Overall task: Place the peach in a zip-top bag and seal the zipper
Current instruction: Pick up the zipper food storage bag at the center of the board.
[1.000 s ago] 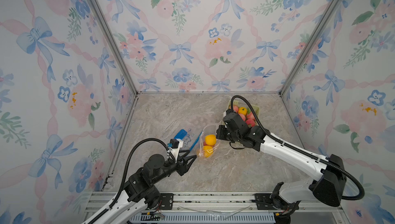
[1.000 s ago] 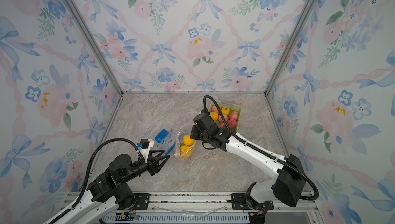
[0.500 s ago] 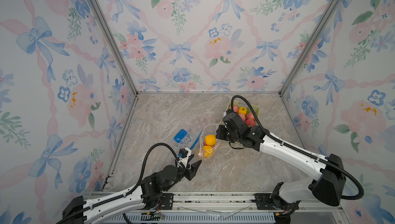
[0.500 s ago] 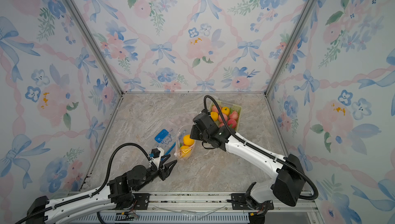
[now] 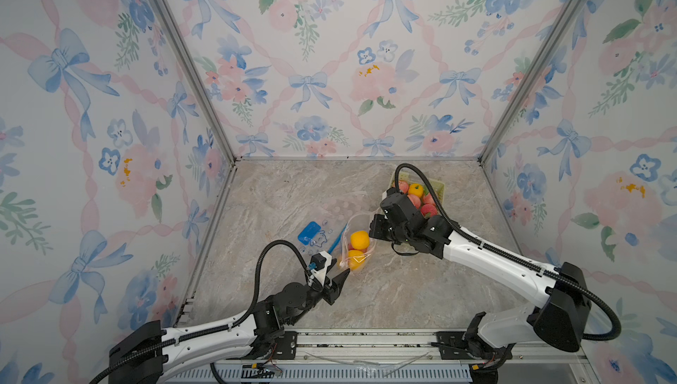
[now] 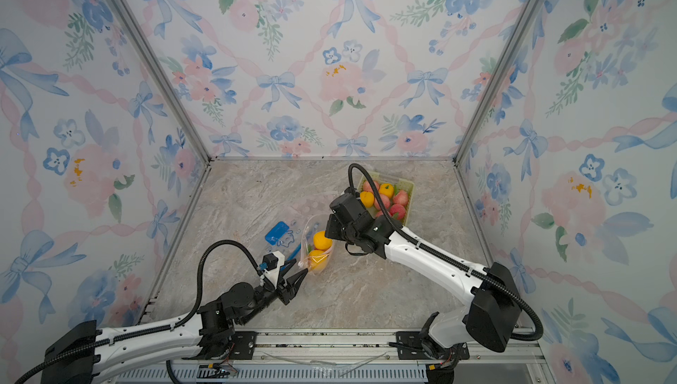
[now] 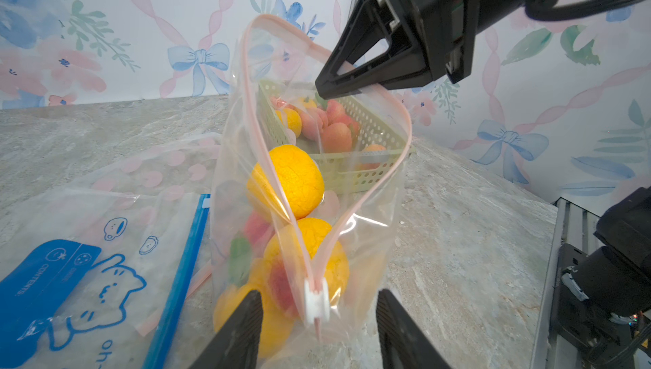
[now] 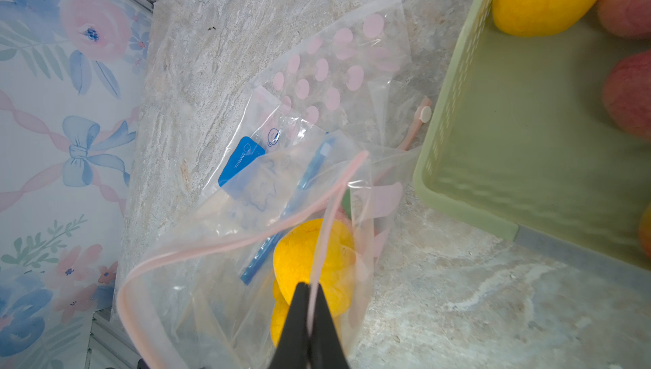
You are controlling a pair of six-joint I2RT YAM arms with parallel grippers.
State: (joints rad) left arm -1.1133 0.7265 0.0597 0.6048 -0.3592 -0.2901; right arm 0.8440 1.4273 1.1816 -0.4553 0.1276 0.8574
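The clear zip-top bag [image 5: 357, 254] [image 6: 318, 254] with a pink zipper stands half upright mid-table. It holds several fruits, among them a yellow peach with a red blush [image 7: 281, 279] and a yellow one above it [image 7: 289, 180]. My right gripper [image 8: 310, 288] [image 5: 373, 230] is shut on the pink zipper strip at the bag's far end and holds the mouth up. My left gripper [image 7: 318, 297] [image 5: 339, 277] is open at the bag's near end. Its fingers stand on either side of the white slider [image 7: 316, 302] without touching it. The mouth gapes open between the two ends.
A green perforated basket [image 5: 437, 186] [image 8: 458, 120] of pink peaches and yellow fruit stands behind the right gripper. Two flat bags lie left of the held bag: one with a blue label [image 5: 311, 233], one with pink dots [image 5: 348, 206].
My left arm has stretched out low over the table, and its open gripper has come up to the bag's slider end. The right gripper and the bag have stayed put.
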